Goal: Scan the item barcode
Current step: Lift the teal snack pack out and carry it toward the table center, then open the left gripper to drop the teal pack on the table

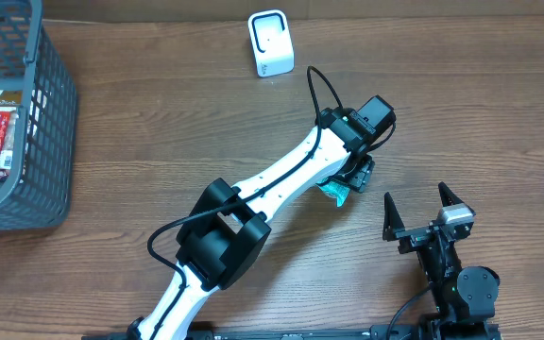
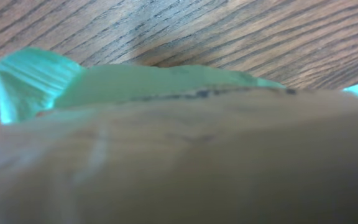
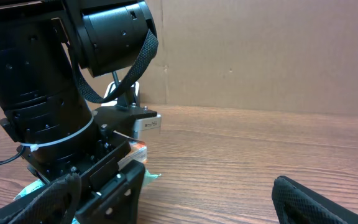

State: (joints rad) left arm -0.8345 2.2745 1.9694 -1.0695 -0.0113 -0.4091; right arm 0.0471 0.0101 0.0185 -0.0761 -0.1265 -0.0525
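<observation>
Overhead view of a wooden bench. Your left gripper is reached out to the middle of the bench, right of centre, and pressed low over a small green packet tipped up on edge between the fingers. Only one teal corner of the packet shows from under the gripper. The left wrist view is filled by blurred green wrapper, so the fingers cannot be made out, but the jaws stand well open and do not have hold of the packet.

Your right gripper sits near the front right corner, fingers spread wide and holding nothing, just beside the packet but apart from it. A white scanner stands upright at the far edge, well apart from the packet. A grey basket with other packaged goods sits at the left edge.

The step in hand looks like taking up the packet with the left arm.

- **Grip:** The wrapper is thin and likely slippery, so close across its body, not on the crimped end.
- **Lift:** Confirm it rises with the fingers before you travel.
- **Barcode:** It is not visible in any view. Expect to turn the packet at the scanner until the printed side faces its front.
- **Right arm:** Keep it parked clear.
</observation>
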